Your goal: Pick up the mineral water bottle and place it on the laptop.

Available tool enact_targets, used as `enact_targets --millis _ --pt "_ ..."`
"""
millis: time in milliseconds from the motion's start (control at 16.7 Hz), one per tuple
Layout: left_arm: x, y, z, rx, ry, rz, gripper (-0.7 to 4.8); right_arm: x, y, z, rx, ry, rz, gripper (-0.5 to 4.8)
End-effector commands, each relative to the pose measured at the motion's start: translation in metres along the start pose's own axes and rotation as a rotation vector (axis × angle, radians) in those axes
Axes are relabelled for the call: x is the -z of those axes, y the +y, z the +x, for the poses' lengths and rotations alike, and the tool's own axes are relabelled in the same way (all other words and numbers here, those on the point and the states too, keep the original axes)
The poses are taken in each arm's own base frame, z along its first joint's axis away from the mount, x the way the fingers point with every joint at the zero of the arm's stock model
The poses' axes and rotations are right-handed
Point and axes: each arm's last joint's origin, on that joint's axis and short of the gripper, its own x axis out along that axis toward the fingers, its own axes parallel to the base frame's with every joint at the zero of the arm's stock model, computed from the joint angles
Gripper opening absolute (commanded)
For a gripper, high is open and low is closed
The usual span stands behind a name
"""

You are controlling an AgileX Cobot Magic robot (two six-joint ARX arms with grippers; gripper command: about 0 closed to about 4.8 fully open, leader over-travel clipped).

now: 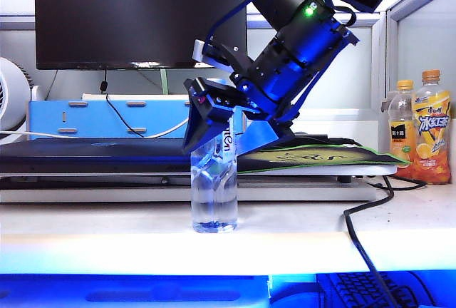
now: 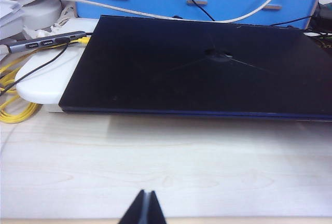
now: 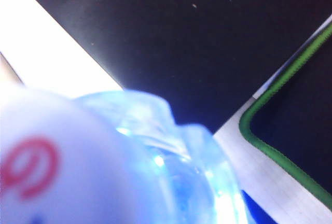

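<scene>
Mineral water bottle (image 1: 214, 187): upright on the pale table (image 1: 107, 233), just in front of the laptop's near edge, its base clear of the table's front edge. Right gripper (image 1: 214, 126): tilted down over the bottle's top, jaws spread wide either side, nothing grasped. Laptop (image 2: 197, 68): closed, lid bare across its width, mouse pad (image 1: 313, 157) beside its right end. Left gripper (image 2: 144, 208): fingers pressed together, empty, low above open tabletop before the laptop's front edge. Two orange drink bottles (image 1: 420, 137): far right, side by side.
</scene>
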Motion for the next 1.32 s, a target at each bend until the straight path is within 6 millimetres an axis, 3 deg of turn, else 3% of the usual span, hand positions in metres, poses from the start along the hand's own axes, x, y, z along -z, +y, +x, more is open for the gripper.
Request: enact_targets --millis 60,120,240,720,1079,1319 --pt "-0.001 0.0 0.0 0.003 -0.011 0.001 -0.02 -0.002 0.001 -0.001 0.002 -0.003 -0.007 3.99" --pt "-0.001 0.0 0.0 0.003 -0.011 0.001 -0.02 -0.002 0.001 -0.001 -0.002 -0.004 -0.008 2.09" --pt "-0.001 0.0 0.0 0.003 -0.011 0.001 -0.02 -0.004 0.003 -0.001 -0.012 -0.016 -0.014 0.17" --pt "-0.001 0.0 0.0 0.003 -0.011 0.001 -0.02 -0.024 0.005 -0.007 -0.047 -0.137 -0.041 -0.01" --pt "-0.001 0.0 0.0 0.003 -0.011 0.001 -0.02 -0.128 0.011 -0.055 -0.002 -0.393 -0.121 -0.01" --pt "-0.001 0.0 0.0 0.004 -0.011 0.001 -0.02 -0.152 0.007 -0.057 0.022 -0.44 -0.125 -0.01"
